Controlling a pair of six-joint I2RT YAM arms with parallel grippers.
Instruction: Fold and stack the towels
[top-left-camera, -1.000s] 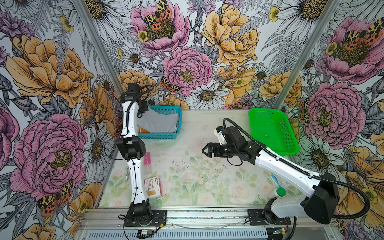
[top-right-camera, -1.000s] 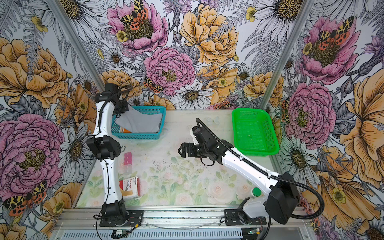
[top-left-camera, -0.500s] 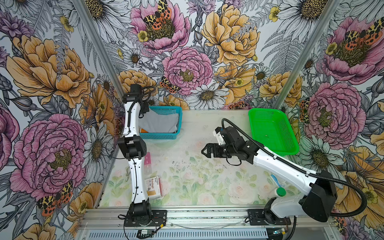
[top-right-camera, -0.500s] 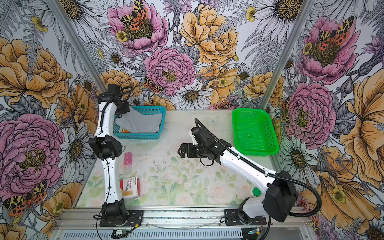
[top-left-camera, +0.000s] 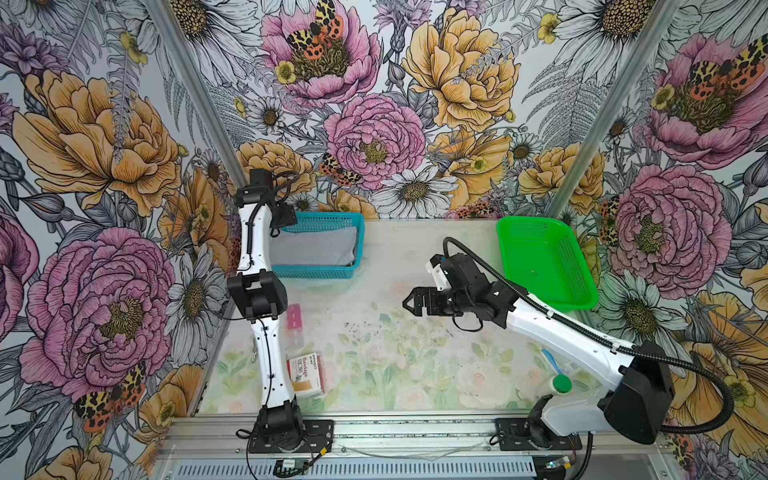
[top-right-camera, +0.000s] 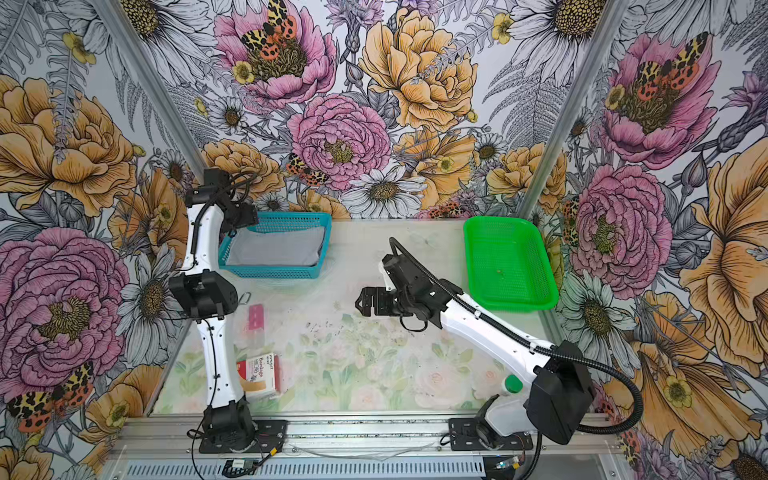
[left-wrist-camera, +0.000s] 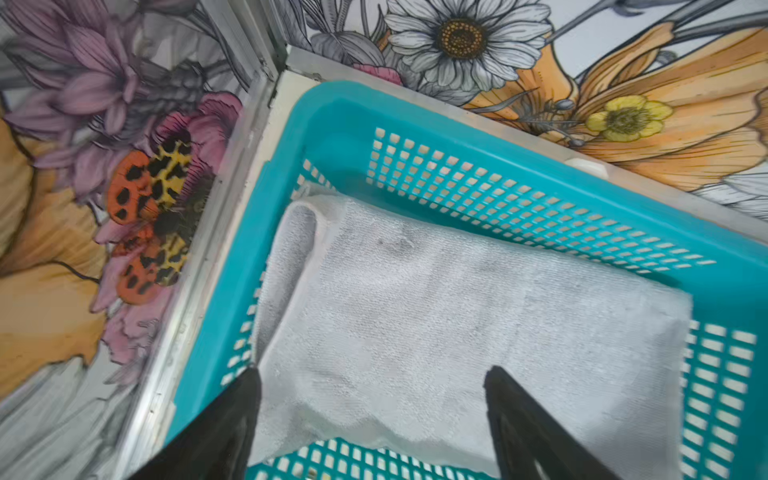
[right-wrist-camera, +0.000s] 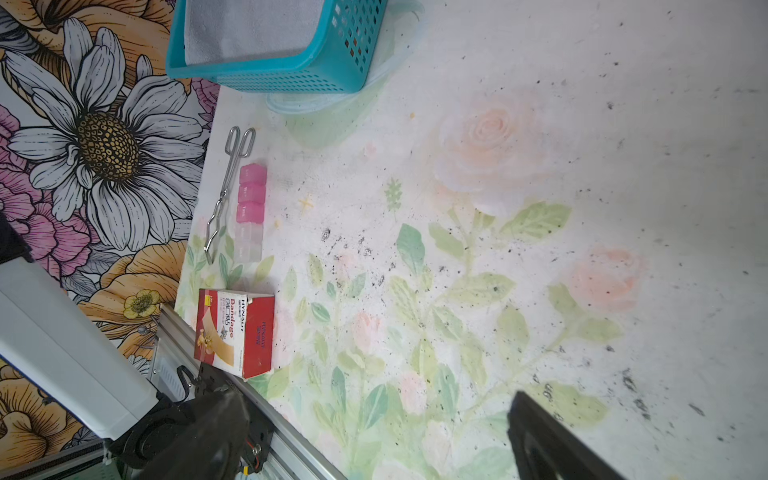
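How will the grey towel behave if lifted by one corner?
Likely floppy: the towel is soft terry with a curled edge. Its folds would probably fall open. It may drag on the basket walls it nearly touches.

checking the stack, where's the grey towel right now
In both top views the grey towel lies folded in the blue basket at the table's far left corner, with the open left pincer over it.

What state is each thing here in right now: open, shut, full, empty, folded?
teal basket: upright, holding the grey towel.
grey towel: folded, lying flat.
green tray: empty.
left gripper: open above the towel, holding nothing.
right gripper: open, holding nothing.
bandage box: lying flat.
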